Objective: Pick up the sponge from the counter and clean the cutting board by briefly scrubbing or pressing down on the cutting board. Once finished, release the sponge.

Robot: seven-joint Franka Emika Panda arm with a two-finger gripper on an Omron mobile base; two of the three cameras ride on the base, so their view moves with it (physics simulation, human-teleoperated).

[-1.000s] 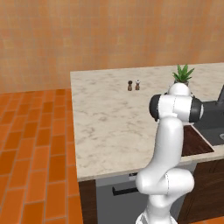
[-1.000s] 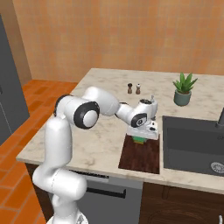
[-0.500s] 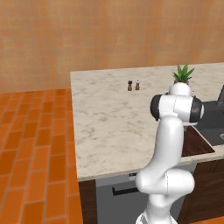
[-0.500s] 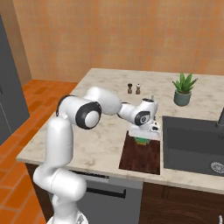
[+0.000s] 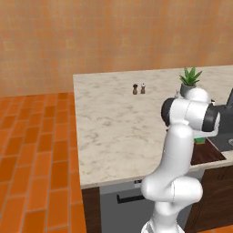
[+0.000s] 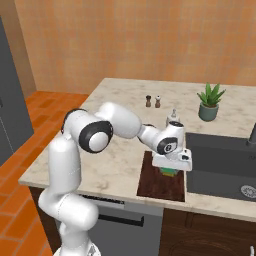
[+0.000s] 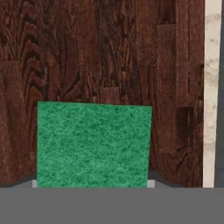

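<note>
The dark reddish-brown cutting board (image 6: 157, 182) lies on the marbled counter (image 6: 117, 155) near its front edge, just left of the sink. My gripper (image 6: 170, 170) points down over the board's far right part, shut on the green sponge (image 6: 169, 173), which rests on or just above the wood. In the hand view the sponge's green top (image 7: 94, 144) sits between my fingertips (image 7: 150, 183), with board grain (image 7: 109, 52) all around it. From the left base view a bit of the sponge (image 5: 199, 140) and the board (image 5: 207, 155) peek out behind my arm.
A dark sink basin (image 6: 222, 167) lies right of the board. A potted plant (image 6: 209, 102), two small shakers (image 6: 152, 101) and a soap dispenser (image 6: 173, 118) stand further back. The counter's front edge is close to the board. Orange tiled floor lies left.
My hand with the sponge has slid a little toward the board's near side and the sink. The grip on the sponge looks the same.
</note>
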